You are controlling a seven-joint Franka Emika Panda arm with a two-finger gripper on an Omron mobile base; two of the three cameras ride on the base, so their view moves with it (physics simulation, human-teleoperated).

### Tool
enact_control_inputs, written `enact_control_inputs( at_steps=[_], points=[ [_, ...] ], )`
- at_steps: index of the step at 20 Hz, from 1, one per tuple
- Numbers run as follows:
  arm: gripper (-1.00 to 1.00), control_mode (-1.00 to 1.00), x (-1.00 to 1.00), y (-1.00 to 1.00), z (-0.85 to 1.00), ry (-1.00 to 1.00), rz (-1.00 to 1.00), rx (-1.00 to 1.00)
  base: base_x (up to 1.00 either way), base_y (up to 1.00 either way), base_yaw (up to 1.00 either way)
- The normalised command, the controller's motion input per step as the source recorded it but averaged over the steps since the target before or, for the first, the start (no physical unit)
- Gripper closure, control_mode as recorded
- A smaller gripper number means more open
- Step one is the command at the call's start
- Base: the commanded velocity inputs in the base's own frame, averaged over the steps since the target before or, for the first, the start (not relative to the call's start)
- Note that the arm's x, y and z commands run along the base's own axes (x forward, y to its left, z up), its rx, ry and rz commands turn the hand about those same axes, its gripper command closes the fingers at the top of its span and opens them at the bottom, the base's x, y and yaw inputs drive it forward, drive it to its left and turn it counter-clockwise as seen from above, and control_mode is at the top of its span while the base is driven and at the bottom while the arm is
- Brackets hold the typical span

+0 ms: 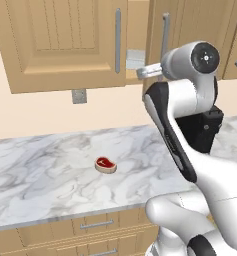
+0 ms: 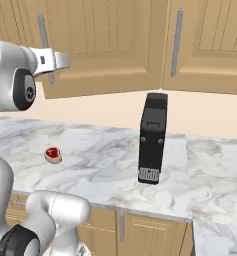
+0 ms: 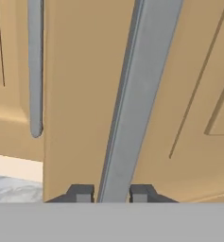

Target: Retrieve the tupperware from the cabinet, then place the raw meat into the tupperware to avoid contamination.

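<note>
My gripper (image 3: 111, 194) is shut on the long grey bar handle (image 3: 132, 94) of a cabinet (image 1: 65, 45) door, with one dark fingertip (image 3: 80, 193) on each side of the bar. In the left base view the gripper (image 1: 142, 72) is up at the gap between two doors. A pale grey shape (image 1: 135, 58) shows in that gap on the shelf and looks like the tupperware. The raw meat (image 1: 105, 164), a small red slice with a pale rim, lies on the marble counter (image 1: 50, 170) well below and left of the gripper. The meat (image 2: 53, 154) also shows in the right base view.
A tall black coffee machine (image 2: 153, 145) stands on the counter to the right of the arm. Another door's grey handle (image 3: 35, 71) hangs to the left of the gripped one. Drawers with horizontal handles (image 1: 96, 224) run under the counter's front edge.
</note>
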Motion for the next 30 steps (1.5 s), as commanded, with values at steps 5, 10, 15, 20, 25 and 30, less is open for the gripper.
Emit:
enact_control_inputs(
  at_steps=[5, 10, 15, 20, 25, 30],
  points=[
    [1.00, -1.00, -0.54, -0.27, 0.00, 0.12, 0.00, 0.00, 0.00, 0.00, 0.00],
    [1.00, -1.00, -0.50, -0.26, -0.01, 0.10, 0.00, 0.00, 0.00, 0.00, 0.00],
    [1.00, -1.00, -0.44, -0.28, -0.04, 0.08, 0.00, 0.00, 0.00, 0.00, 0.00],
    [1.00, -1.00, -0.21, -0.17, -0.03, 0.05, 0.02, 0.00, 0.00, 0.00, 0.00],
    [-1.00, -1.00, 0.00, 0.00, 0.00, 0.00, 0.01, 0.00, 0.00, 0.00, 0.00],
    [-1.00, -1.00, -0.20, -0.03, 0.03, -0.03, 0.00, 0.00, 0.00, 0.00, 0.00]
  ],
)
